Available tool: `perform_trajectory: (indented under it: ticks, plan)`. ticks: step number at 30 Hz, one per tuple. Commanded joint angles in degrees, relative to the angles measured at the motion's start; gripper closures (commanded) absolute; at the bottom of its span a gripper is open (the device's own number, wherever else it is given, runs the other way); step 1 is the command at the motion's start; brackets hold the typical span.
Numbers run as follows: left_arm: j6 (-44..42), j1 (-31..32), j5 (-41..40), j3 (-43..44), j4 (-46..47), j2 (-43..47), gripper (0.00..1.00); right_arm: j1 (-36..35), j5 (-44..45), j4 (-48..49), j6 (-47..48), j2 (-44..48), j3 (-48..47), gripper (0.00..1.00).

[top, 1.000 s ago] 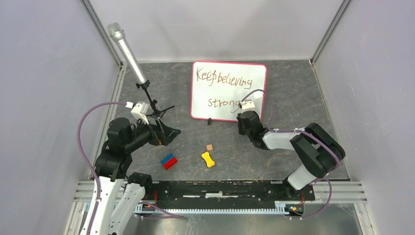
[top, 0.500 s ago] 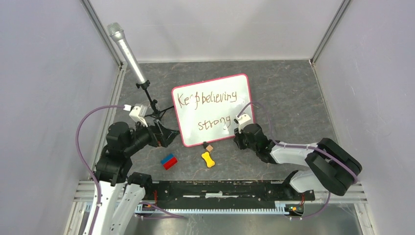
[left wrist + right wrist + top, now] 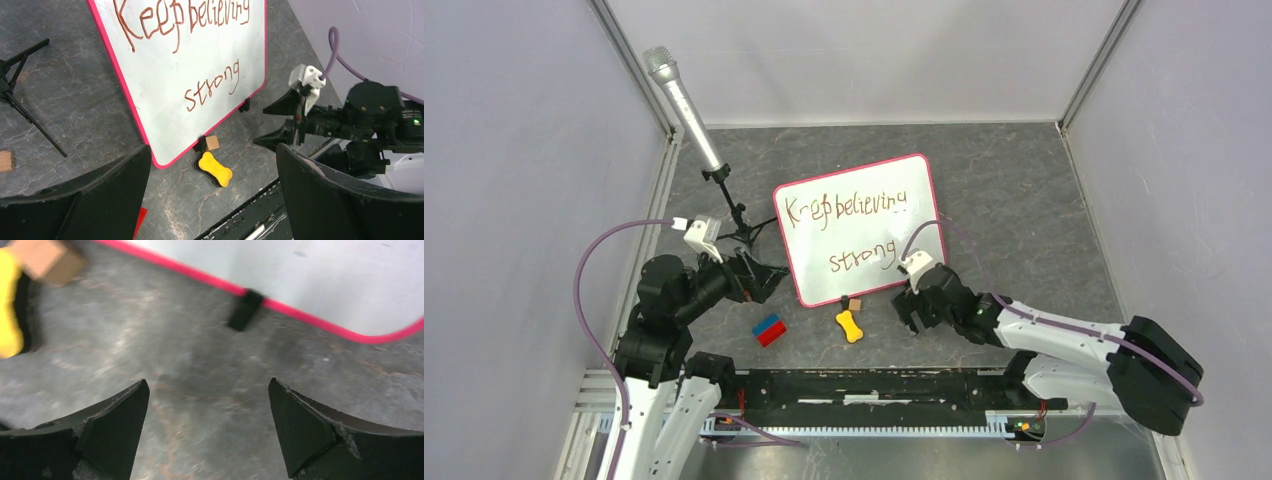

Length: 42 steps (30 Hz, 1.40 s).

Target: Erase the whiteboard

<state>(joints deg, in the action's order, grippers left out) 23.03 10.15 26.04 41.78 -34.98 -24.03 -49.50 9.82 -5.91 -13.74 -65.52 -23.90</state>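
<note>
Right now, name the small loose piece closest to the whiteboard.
The brown cube, at the near pink edge of the whiteboard; the yellow bone-shaped piece and the red-and-blue block lie farther toward the arms.

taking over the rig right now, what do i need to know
Left gripper: open, empty, over the table left of the whiteboard.
Right gripper: open, empty, low over the table just off the board's near right corner.
Whiteboard: mid-table, turned at an angle, with "Keep believing strong" fully legible.
Yellow bone-shaped piece with a black underside, probably the eraser: on the table at the board's near edge, beside a small brown block, held by neither gripper.
Done: nothing erased.
Left: pick up the eraser and wipe off all the writing.
</note>
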Motion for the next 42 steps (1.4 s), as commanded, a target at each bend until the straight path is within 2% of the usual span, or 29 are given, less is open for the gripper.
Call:
perform_trajectory:
  ticks: [1, 4, 8, 12, 14, 16, 22, 30, 36, 42]
  plan:
    - [-1.7, 0.1, 0.1, -0.2, 2.7, 0.6, 0.0, -9.0, 4.0, -4.8, -4.8, 3.0, -4.5, 0.03]
    - [-1.7, 0.1, 0.1, -0.3, 2.7, 0.7, 0.0, -16.7, 8.5, -3.2, -8.5, -0.7, -8.3, 0.02]
    - [-1.8, 0.1, 0.4, -0.4, 2.8, 0.7, 0.0, -24.4, 16.9, -5.5, -13.1, -10.4, -17.9, 0.02]
    - [-1.8, 0.1, 0.2, -0.3, 2.7, 0.9, 0.0, -27.2, 22.9, -12.3, -19.4, -20.0, -27.5, 0.11]
    - [-1.8, 0.1, 0.0, -0.2, 2.7, 1.1, 0.0, -28.3, 24.2, -13.0, -20.5, -23.0, -30.0, 0.12]
    - [-1.8, 0.1, 0.1, -0.3, 2.7, 1.2, 0.0, -28.9, 24.3, -12.2, -21.0, -24.5, -30.4, 0.13]
    - [-1.8, 0.2, 0.1, -0.3, 2.7, 1.1, 0.0, -29.0, 23.1, -5.1, -21.2, -25.1, -26.7, 0.27]
    - [-1.8, 0.3, -0.1, -0.4, 2.7, 0.6, 0.0, -29.0, 21.8, -2.7, -21.2, -30.6, -28.2, 0.3]
    - [-1.6, 0.5, -0.8, -0.6, 2.7, 0.2, 0.0, -29.0, 25.2, -1.6, -21.4, -31.0, -27.3, 0.38]
    - [-1.5, 0.6, -1.2, -0.6, 2.8, 0.0, 0.0, -29.0, 24.9, 0.4, -20.5, -32.2, -27.0, 0.4]
